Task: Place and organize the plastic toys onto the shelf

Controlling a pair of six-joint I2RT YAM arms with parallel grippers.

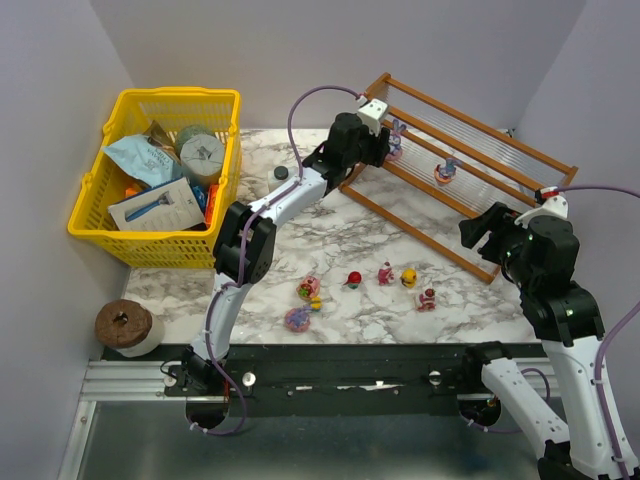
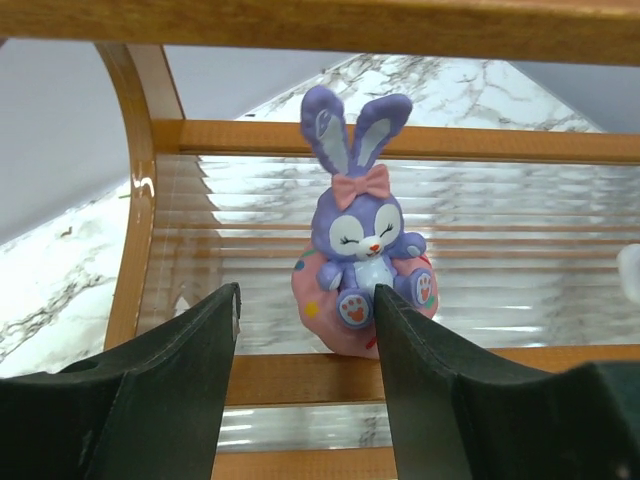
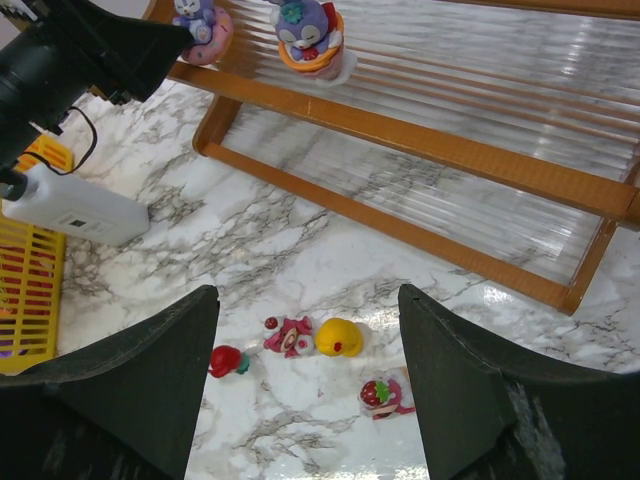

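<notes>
1. Step in hand: shelving the toys one at a time. My left tool [image 2: 305, 295] is at the far-left end of the shelf [image 2: 400, 137], on the upper tier, facing the purple bunny [image 2: 365, 250].
2. The bunny sits upright on the wooden rail against the ribbed panel. It is just beyond my fingertips, not between them. One finger overlaps its side in the wrist view; I cannot tell whether they touch.
3. Left tool: jaws part-open, nothing between them. I judge the bunny placed, not held.
4. A second figure [image 1: 446, 170] stands further right on the same tier.
5. Right tool [image 3: 308, 300]: jaws wide, empty, over the worktop [image 1: 330, 230] near the shelf's right end.
6. Six toys lie loose on the near worktop, among them a red ball [image 1: 353, 279] and a yellow one [image 1: 408, 277].
7. Next, as I judge: back the left tool straight out without clipping the bunny, then fetch a loose toy.
</notes>
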